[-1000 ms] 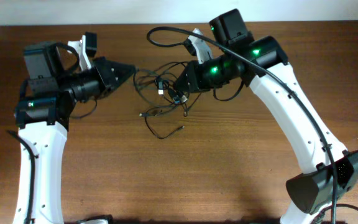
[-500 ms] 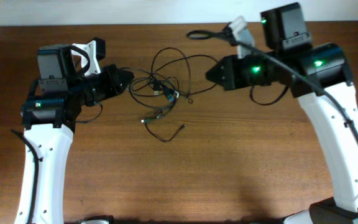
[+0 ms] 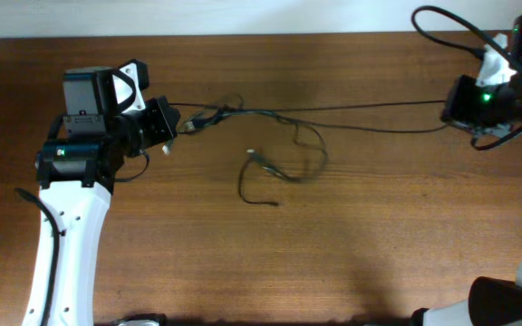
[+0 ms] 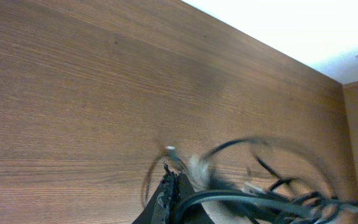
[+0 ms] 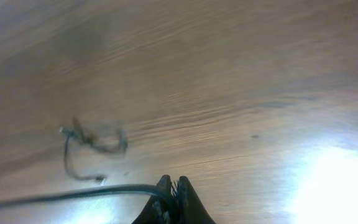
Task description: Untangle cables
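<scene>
Stretching between the two grippers, the cables [image 3: 352,110] make two thin black lines across the brown wooden table [image 3: 361,254]. The left gripper [image 3: 174,123] has its fingers pressed together on the cables. A small messy knot [image 3: 203,117] of black cord sits right in front of its tip. In the left wrist view the cords by the fingers are a blurry black bunch, and I cannot tell how many there are.

The right gripper [image 3: 446,110] is far across the table from the left one. Its fingers are pinched tight on the cables too. In the right wrist view one smooth black cord comes out from between the fingertips and runs off to the side.

Nearer the left gripper than the right one, a loose loop [image 3: 314,156] hangs off the tight lines and lies on the wood. One end of it has a small silvery tip [image 3: 250,152]. From there a thin black tail curls away and lies flat on the table.
</scene>
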